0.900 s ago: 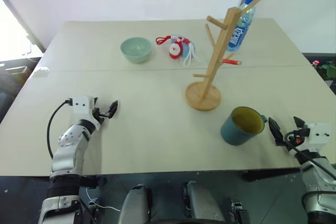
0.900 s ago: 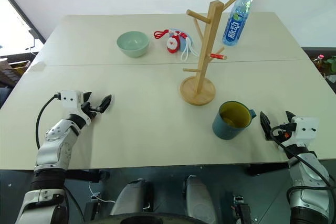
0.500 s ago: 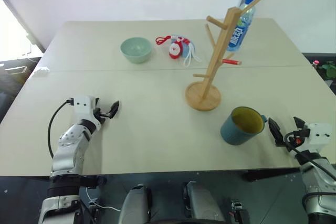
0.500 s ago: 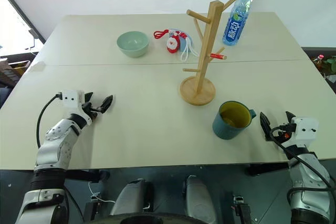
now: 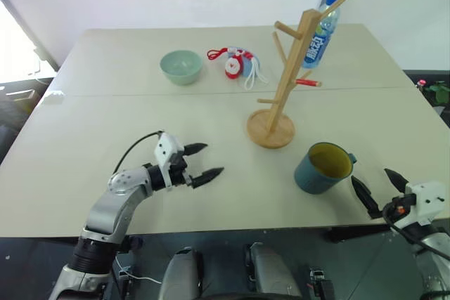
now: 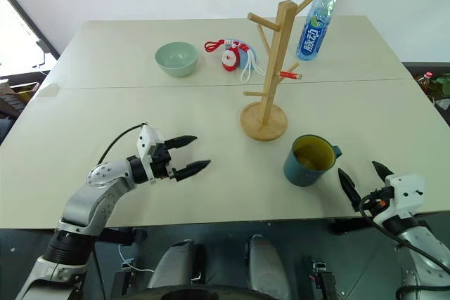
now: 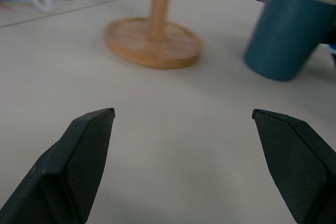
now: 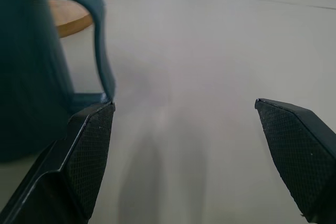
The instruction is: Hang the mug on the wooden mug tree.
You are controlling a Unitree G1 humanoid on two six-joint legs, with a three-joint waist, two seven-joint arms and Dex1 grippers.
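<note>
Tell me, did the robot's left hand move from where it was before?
Yes. The left gripper has swung inward across the table, toward the wooden mug tree and the mug. Its fingers are open.

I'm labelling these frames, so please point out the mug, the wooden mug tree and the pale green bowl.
mug (image 6: 307, 167): right eye view, on its teal outer wall.
wooden mug tree (image 6: 274, 61): right eye view, on the upright post.
pale green bowl (image 6: 176, 60): right eye view, on its inner wall below the rim.
</note>
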